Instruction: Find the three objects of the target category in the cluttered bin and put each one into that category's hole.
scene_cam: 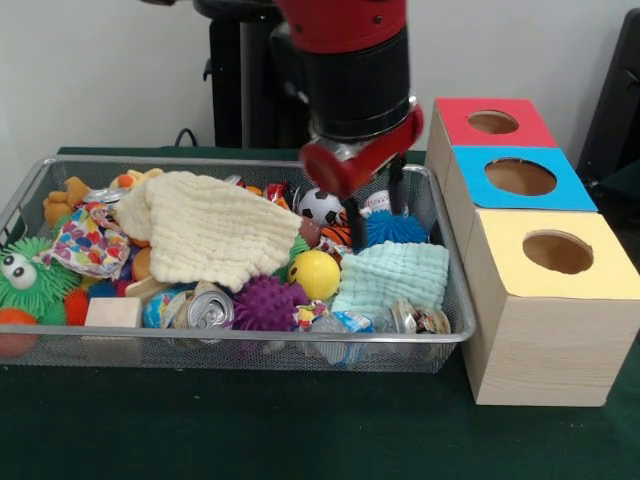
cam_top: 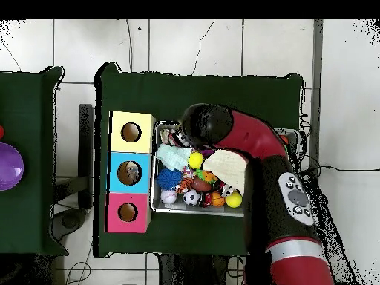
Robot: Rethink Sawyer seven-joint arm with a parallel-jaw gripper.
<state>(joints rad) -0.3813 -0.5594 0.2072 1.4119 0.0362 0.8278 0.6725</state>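
Searching looked the step in hand: gripper (scene_cam: 372, 205), fingers spread and empty, hovered over the silver wire-mesh bin (scene_cam: 300, 345). Three-hole wooden sorting box (scene_cam: 545, 330) stood at three o'clock. Next: descend, close.

Glossy red and black arm (cam_top: 260, 159), grey button panel (cam_top: 296, 199)

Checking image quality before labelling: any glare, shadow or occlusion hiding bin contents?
Front view: even light, faint shine on the can, the arm hides the bin's back middle. Overhead view: the arm covers much of the bin; no strong shadows.
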